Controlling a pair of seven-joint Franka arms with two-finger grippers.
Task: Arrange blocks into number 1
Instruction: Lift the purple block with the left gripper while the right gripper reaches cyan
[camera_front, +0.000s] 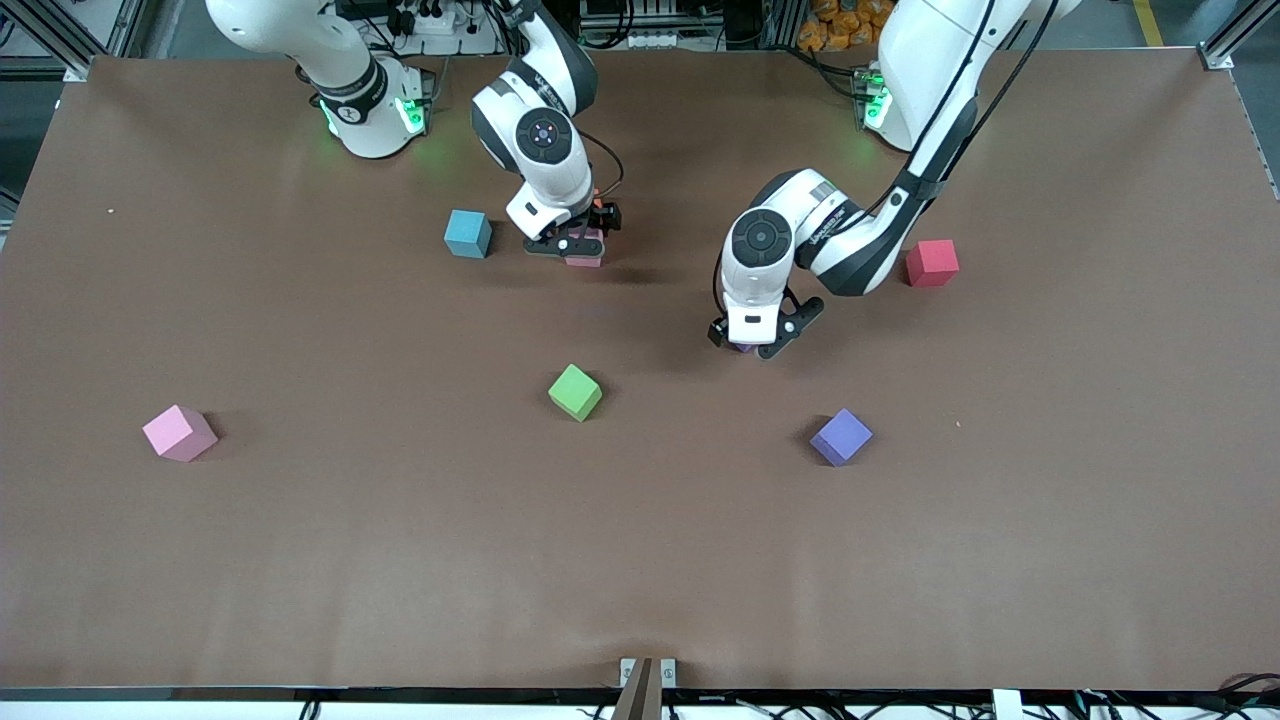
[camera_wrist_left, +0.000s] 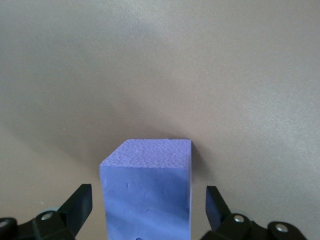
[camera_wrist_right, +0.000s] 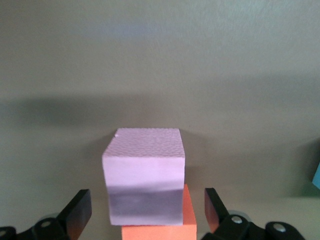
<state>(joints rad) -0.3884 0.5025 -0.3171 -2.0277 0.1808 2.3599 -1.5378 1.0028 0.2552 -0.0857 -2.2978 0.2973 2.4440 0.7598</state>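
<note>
Two blocks start my column: the right gripper (camera_wrist_right: 144, 212), fingers spread, stands around the pink block (camera_wrist_right: 144, 175) touching the orange block (camera_wrist_right: 159, 227), while the left gripper (camera_wrist_left: 149, 212), fingers spread, straddles a purple block (camera_wrist_left: 147, 192). Next I would pinch it, steering round the green block (camera_front: 575, 391); light blue block (camera_front: 468, 233), red block (camera_front: 931, 263), second pink block (camera_front: 179, 432) and second purple block (camera_front: 841, 437) wait scattered on the bench (camera_front: 400, 560).

Probably a robotics lab, aluminium frame rails (camera_front: 60, 30), cable bundles (camera_front: 430, 20), brown table (camera_front: 640, 560)

text: none legible | labels: none | numbers: none | signs: none
</note>
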